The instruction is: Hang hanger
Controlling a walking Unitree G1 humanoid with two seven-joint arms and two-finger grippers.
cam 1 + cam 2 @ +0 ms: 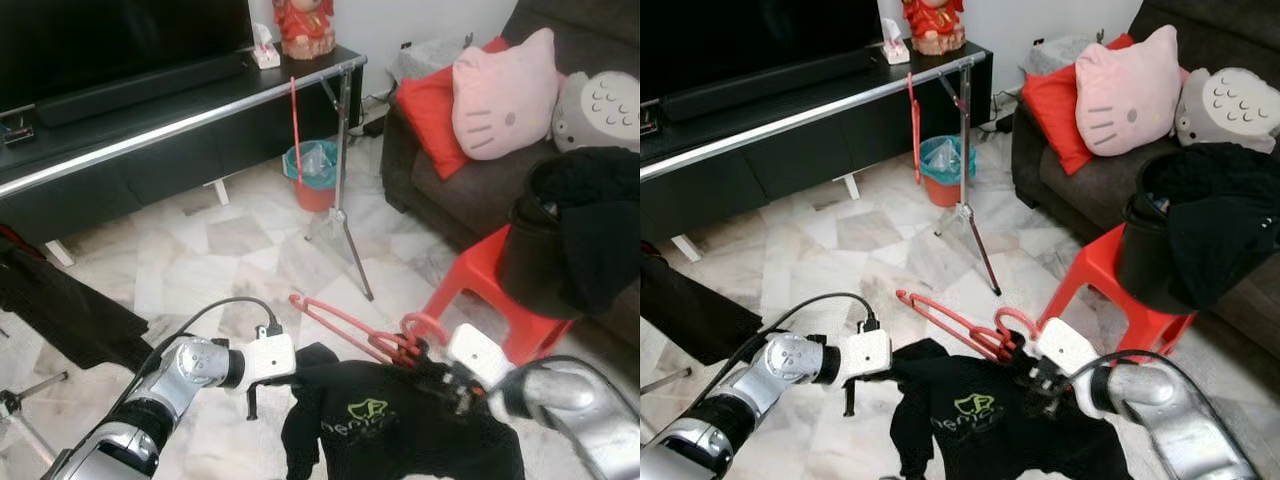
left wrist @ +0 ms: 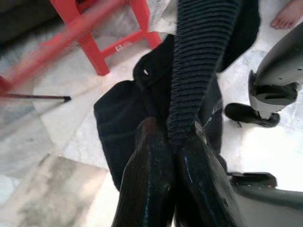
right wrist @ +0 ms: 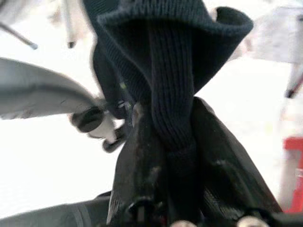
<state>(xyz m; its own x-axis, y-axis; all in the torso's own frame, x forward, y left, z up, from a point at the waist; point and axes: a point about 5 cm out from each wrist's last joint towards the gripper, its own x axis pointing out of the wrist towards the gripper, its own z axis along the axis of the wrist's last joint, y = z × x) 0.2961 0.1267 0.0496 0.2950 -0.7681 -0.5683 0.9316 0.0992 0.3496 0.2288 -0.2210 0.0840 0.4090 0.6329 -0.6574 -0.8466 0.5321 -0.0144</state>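
Low down, at about six o'clock in the head views: black shirt (image 1: 400, 425) with a green logo, stretched between both grippers above the marble floor (image 1: 210, 250). Red hanger (image 1: 355, 328) lying across the shirt's collar edge, hook end toward three o'clock, near the right gripper (image 1: 1040, 378).

Containers first. Red bin (image 1: 318, 165) at twelve o'clock under the TV bench (image 1: 150, 130), lined with a teal bag; contents unclear. Black basket (image 1: 540, 250) on the red stool (image 1: 480, 285) at three o'clock, heaped with dark clothes.

Left gripper (image 2: 173, 146): fingers (image 2: 147, 179) pinched tight on a ribbed fold of the shirt. Right gripper: likewise clamped on ribbed knit, fabric bunched up between the closed fingers (image 3: 222, 175).

Silver rail (image 1: 200, 115) running from nine to twelve o'clock, with another red hanger on it.
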